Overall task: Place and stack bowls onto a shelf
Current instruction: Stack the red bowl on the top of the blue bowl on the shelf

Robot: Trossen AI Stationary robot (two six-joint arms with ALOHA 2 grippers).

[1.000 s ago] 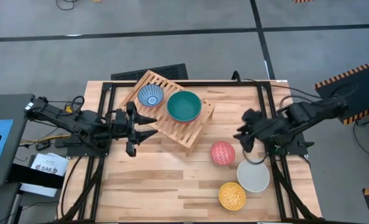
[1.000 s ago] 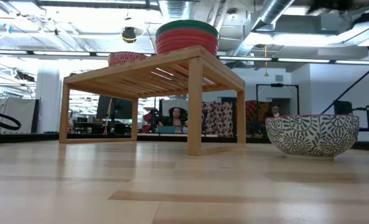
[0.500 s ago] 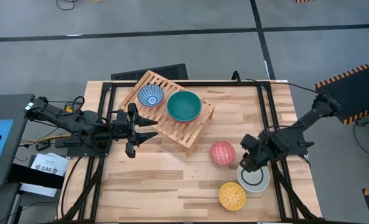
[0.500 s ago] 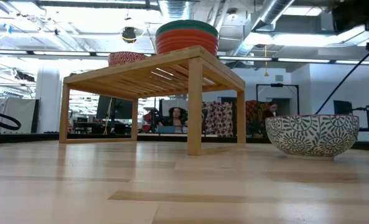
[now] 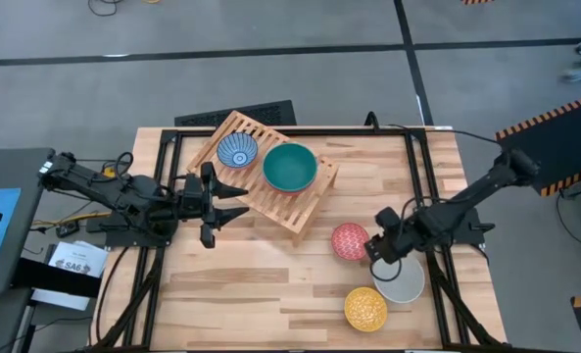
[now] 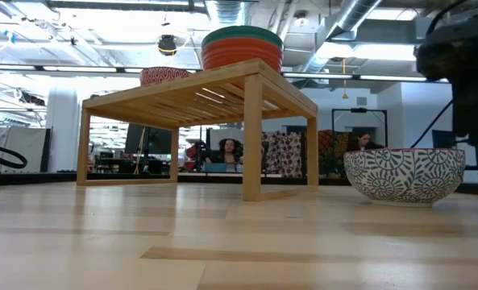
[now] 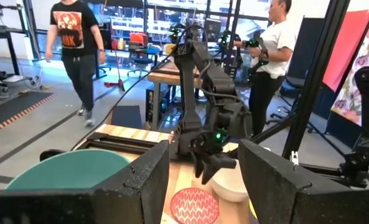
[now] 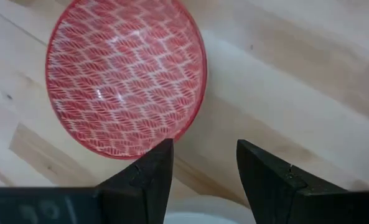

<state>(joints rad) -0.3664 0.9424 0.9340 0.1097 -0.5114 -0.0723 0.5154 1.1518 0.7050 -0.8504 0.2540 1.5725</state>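
The light-wood shelf (image 5: 270,191) stands at the table's far left. On it sit the blue-white bowl (image 5: 237,151) and the teal bowl (image 5: 290,167), which the low view shows stacked in the red bowl (image 6: 241,56). The pink-red patterned bowl (image 5: 350,240), the white bowl (image 5: 404,282) and the yellow bowl (image 5: 365,308) rest on the tabletop at the right. My right gripper (image 5: 374,247) hovers open between the pink-red bowl (image 8: 125,87) and the white bowl's rim (image 8: 196,208), touching neither. My left gripper (image 5: 233,202) waits open beside the shelf's near left side.
Black frame rails (image 5: 412,157) run along the table's left, right and far sides. Bare planks (image 5: 251,284) lie on the near left. A patterned bowl (image 6: 404,173) shows close on the low view's right. People (image 7: 78,50) move about in the room beyond the table.
My right gripper has swung from beside the table's right rail toward the near edge and downward, passing over the white bowl. It then shifted a little left toward the pink-red bowl. The bowls and the shelf have stayed put.
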